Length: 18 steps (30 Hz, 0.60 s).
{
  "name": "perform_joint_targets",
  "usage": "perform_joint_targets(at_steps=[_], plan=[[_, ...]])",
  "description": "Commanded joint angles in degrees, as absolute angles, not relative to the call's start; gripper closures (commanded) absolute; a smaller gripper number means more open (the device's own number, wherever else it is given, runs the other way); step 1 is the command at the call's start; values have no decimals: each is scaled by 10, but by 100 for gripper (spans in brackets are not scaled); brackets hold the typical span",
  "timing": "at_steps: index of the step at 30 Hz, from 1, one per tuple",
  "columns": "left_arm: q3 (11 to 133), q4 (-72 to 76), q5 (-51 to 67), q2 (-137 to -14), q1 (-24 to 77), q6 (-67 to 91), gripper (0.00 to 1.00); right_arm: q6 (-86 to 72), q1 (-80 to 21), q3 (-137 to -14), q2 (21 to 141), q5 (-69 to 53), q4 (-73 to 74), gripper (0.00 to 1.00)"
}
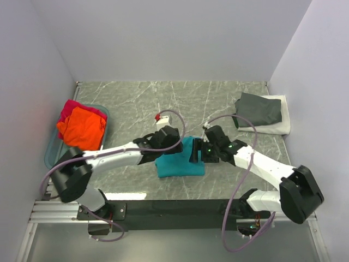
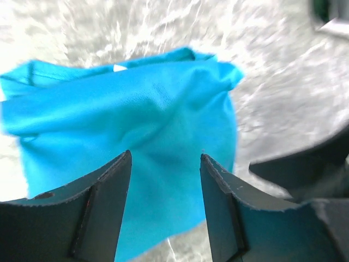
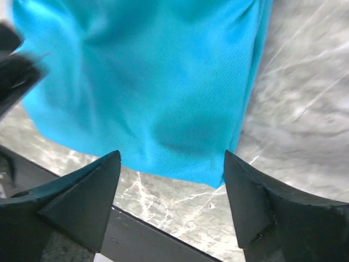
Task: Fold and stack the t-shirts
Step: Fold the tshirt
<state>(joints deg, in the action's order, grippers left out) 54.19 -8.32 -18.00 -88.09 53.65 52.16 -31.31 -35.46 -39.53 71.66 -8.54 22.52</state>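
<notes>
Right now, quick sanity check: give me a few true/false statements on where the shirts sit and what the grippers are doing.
1. The teal t-shirt lies on the table between the left gripper and the right gripper. True.
2. The dark grey t-shirt is in the tub. False: it lies on the white t-shirt at the far right of the table.
3. The orange t-shirt is in the tub. True.
4. The right gripper is clamped on the teal t-shirt. False: its jaws stand apart above the cloth with nothing between them.
</notes>
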Motion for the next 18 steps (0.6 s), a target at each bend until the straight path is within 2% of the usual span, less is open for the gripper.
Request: perform_joint_targets(at_steps=[1,7,13,18], plan=[[518,-112,-216,-815,534,514,41,-282,-303,-412,684,-120,224,16],[447,-120,-202,-786,525,524,40,-258,-229,-386,696,-212,174,15],[397,-76,-182,-794,518,537,41,-262,-213,-361,738,-293,103,15],[388,-73,-178,-830,511,548,41,-281,-202,-337,788,-306,55,16]])
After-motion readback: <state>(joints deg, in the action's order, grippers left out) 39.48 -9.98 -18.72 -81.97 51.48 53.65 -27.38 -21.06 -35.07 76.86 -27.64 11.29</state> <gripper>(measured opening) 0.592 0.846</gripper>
